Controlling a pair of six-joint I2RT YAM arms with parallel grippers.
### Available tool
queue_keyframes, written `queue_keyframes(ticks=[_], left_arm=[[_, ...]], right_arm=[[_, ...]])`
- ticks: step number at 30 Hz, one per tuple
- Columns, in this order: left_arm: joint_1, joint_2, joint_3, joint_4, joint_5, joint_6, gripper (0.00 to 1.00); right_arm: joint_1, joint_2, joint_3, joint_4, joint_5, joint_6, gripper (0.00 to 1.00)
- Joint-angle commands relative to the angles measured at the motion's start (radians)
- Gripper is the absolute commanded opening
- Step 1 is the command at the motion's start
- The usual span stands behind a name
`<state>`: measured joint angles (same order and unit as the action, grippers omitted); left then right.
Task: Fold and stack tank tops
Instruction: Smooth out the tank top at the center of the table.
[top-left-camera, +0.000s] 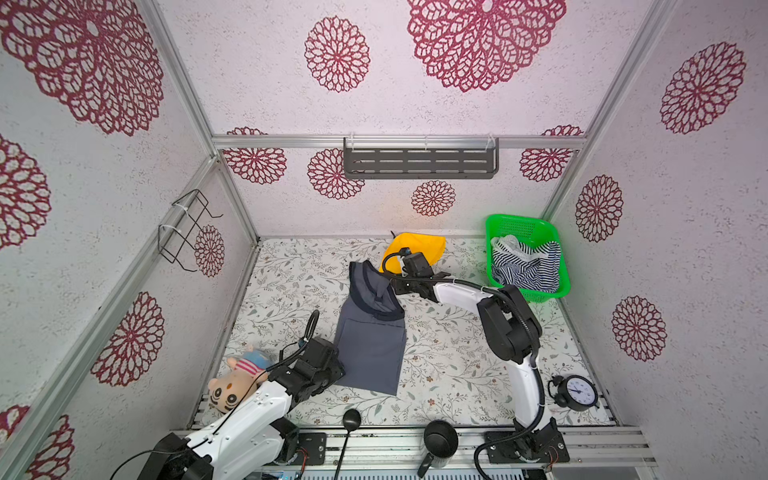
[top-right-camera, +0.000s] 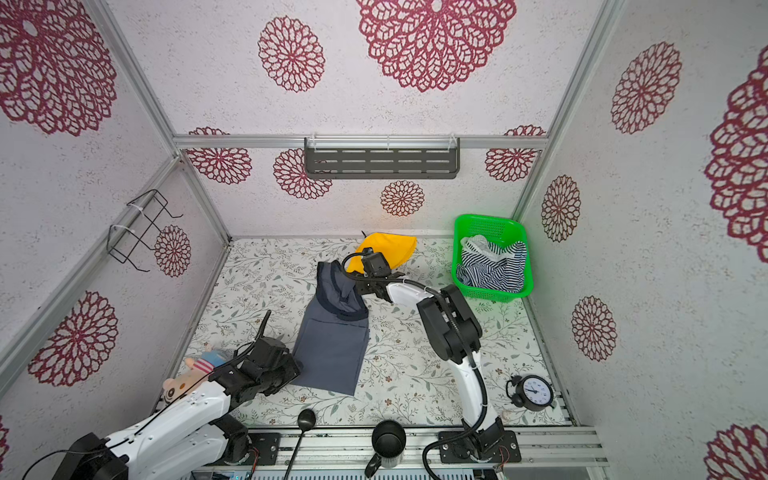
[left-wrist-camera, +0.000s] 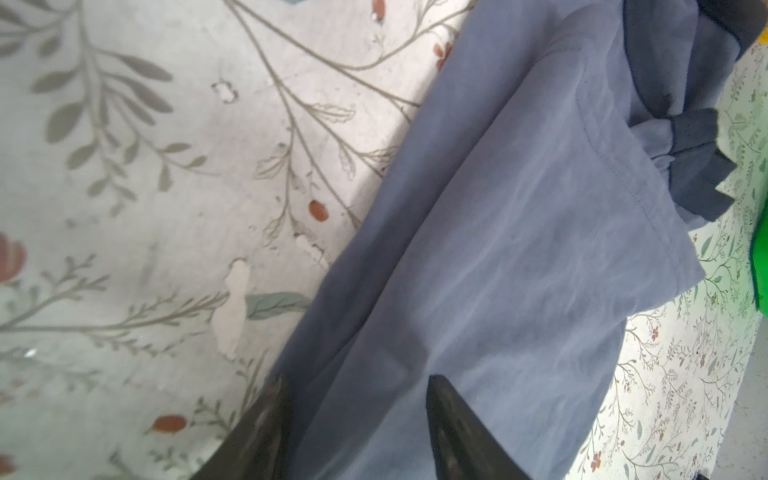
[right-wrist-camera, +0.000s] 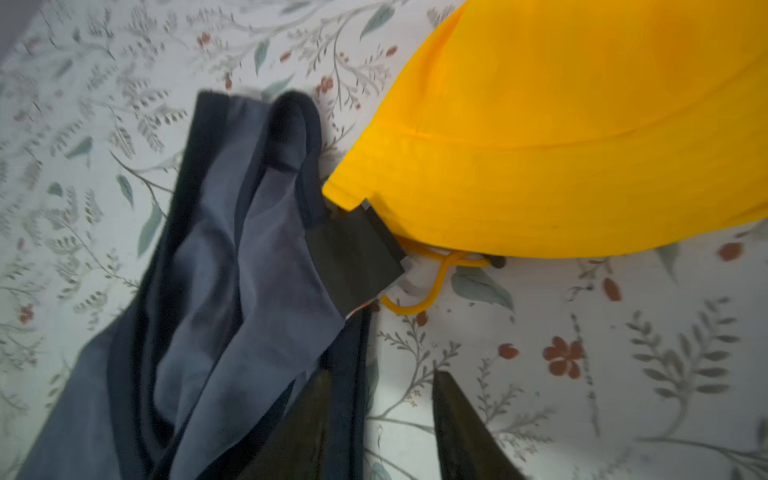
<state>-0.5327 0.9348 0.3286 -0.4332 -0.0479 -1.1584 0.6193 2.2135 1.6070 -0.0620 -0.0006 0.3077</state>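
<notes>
At the near left, the left gripper (top-left-camera: 337, 369) sits low at the near-left corner of the grey-blue tank top (top-left-camera: 372, 345). In its wrist view the fingers (left-wrist-camera: 446, 415) stand apart with the cloth edge running between them, and nothing is pinched. The top lies lengthwise in the middle of the table (top-left-camera: 449, 353), narrow, with a hemmed layer already doubled over its body. The step in hand looks like taking both ends for the next fold.

At the top's far end the right gripper (right-wrist-camera: 378, 378) hovers by the dark-trimmed straps, its fingers also apart: one is over the navy trim, the other over bare table. To do this well, each gripper should close on every layer at its corner, not only the upper one, and both should lift evenly so the fold stays square.

The yellow hat (top-left-camera: 419, 245) lies just beside the straps, so the right fingers should keep clear of its cord. At the far right, the striped tank top (top-left-camera: 525, 270) is bunched in the green basket (top-left-camera: 515, 218), not yet folded.
</notes>
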Motion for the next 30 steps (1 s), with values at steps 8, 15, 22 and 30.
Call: queue_keyframes(ticks=[8,15,22,30], left_arm=[[-0.01,-0.007,-0.011,-0.116,-0.029,-0.025,0.57],[-0.01,0.018,-0.002,-0.113,-0.029,-0.017,0.57],[-0.01,0.053,0.001,-0.083,-0.021,-0.012,0.57],[-0.01,0.007,0.055,-0.164,-0.045,0.015,0.6]], right_arm=[[0.031,0.108,0.113,-0.066,0.078,-0.002,0.26],[0.008,0.042,0.057,-0.076,0.212,0.001,0.0],[-0.065,-0.036,-0.013,-0.051,0.247,0.055,0.0],[-0.101,-0.159,-0.076,-0.056,0.192,0.051,0.44]])
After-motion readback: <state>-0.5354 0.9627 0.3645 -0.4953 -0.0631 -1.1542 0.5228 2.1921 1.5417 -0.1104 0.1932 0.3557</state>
